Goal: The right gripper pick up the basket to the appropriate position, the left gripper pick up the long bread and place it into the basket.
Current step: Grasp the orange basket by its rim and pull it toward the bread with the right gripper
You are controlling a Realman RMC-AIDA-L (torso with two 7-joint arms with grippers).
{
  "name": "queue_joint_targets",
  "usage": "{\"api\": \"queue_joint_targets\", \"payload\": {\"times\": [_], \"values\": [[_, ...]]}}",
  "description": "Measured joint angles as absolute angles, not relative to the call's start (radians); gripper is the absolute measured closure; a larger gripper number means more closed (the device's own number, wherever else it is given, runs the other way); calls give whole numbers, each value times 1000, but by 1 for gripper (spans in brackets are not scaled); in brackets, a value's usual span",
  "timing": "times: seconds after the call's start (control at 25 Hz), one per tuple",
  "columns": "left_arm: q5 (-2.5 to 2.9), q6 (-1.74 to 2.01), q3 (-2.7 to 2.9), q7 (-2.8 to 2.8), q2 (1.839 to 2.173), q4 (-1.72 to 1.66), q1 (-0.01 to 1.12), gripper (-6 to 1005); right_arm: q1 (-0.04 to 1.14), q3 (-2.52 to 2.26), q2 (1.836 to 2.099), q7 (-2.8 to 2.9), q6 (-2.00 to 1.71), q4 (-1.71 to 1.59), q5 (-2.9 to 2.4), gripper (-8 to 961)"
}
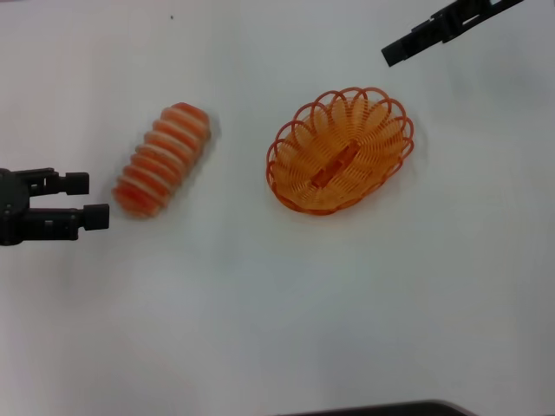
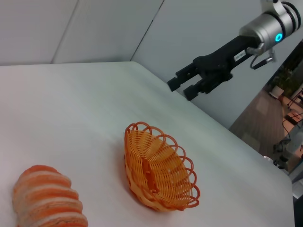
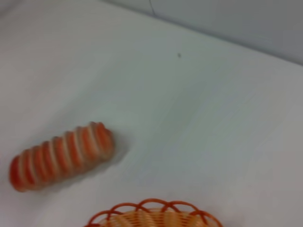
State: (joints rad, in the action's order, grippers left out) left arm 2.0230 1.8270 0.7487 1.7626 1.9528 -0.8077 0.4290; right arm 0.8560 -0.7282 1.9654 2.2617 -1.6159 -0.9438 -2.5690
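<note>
The white counter [image 1: 260,329] has plenty of bare surface around both things; in the left wrist view its far edge runs diagonally behind the basket [image 1: 340,149], with a grey wall and floor beyond. The basket sits upright right of centre in the head view, its long axis slanting from near-left to far-right, with nothing in it. The bread [image 1: 162,159] lies flat on the counter well apart from the basket, to the robot's left of it, its long axis slanting the same way, the nearer end pointing toward the left hand [image 1: 98,200]. That left hand sits at the left edge of the head view, just beside the bread's near end but not touching it, its two fingers spread apart and holding nothing. The right hand [image 2: 180,89] hangs in the air beyond the basket's far right rim, clear of it, fingers widely parted and empty.
</note>
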Motion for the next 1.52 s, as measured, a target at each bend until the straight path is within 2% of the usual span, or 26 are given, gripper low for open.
{"api": "queue_joint_targets", "payload": {"times": [0.08, 0.4, 0.8, 1.36, 1.52], "values": [[2023, 1827, 749, 1763, 1953, -807, 429, 125, 879, -756, 1982, 2277, -1574, -928, -2626, 178], [2032, 1817, 748, 1762, 1953, -804, 430, 124, 889, -913, 2016, 2318, -1380, -782, -2638, 178], [2046, 1811, 744, 1762, 1954, -802, 440, 124, 890, -953, 2024, 2325, -1246, -673, -2641, 207], [2047, 1801, 749, 1762, 1956, -801, 440, 124, 882, -954, 2037, 2324, -1239, -661, -2640, 656], [2047, 1801, 749, 1762, 1956, -801, 436, 124, 881, -946, 2041, 2321, -1248, -660, -2635, 818]]}}
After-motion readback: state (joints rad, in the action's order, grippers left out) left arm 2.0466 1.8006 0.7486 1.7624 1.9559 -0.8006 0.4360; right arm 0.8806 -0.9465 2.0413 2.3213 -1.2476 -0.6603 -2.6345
